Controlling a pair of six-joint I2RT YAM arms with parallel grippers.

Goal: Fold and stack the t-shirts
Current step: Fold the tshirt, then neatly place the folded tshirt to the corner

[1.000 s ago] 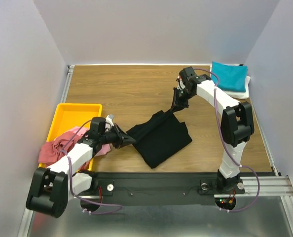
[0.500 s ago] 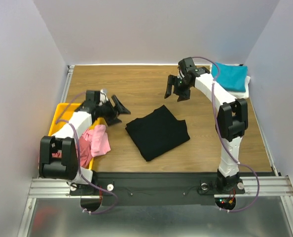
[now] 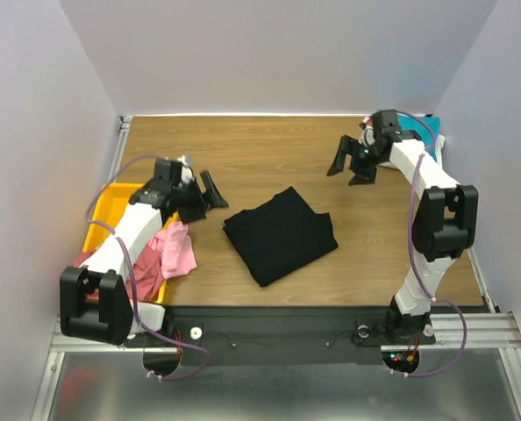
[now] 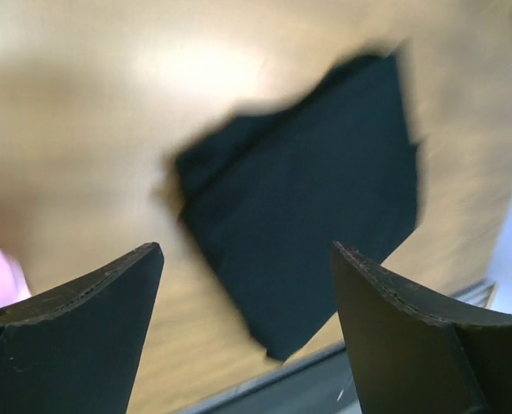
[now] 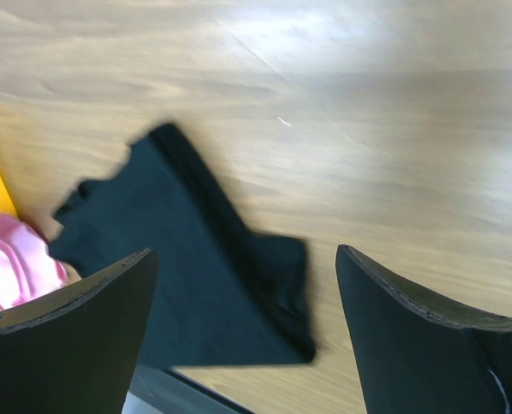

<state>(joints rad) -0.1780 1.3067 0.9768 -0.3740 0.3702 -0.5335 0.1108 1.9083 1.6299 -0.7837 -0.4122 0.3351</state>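
Sitting folded mid-desk is the black t-shirt, with nothing touching it. The left fingers are spread wide and empty, hovering just left of it near the yellow tray. The right fingers are spread and empty too, up toward the far right corner. A pink t-shirt droops over the tray's edge onto the desk, and a bit of the teal t-shirt peeks out behind the right arm.

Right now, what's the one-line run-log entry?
left gripper: open, empty | right gripper: open, empty | black t-shirt: folded, on table | pink t-shirt: crumpled, over yellow tray edge
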